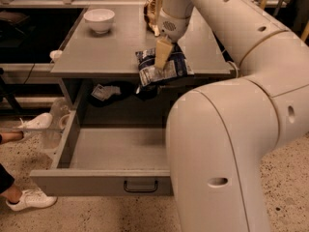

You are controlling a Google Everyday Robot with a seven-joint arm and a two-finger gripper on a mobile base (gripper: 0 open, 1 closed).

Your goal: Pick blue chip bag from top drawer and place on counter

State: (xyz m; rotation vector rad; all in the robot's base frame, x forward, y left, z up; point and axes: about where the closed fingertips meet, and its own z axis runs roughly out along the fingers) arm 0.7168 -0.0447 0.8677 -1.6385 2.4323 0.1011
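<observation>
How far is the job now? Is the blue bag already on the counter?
Done: the blue chip bag is out of the open top drawer. In hand: the gripper holds it at the front edge of the counter. Left: set it fully on the counter and let go.

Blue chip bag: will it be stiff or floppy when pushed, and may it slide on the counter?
Probably floppy and light: the blue chip bag looks crinkled in the end effector at the front edge of the counter. Its foil may slide, and since it seems to overhang, it could fall.
</observation>
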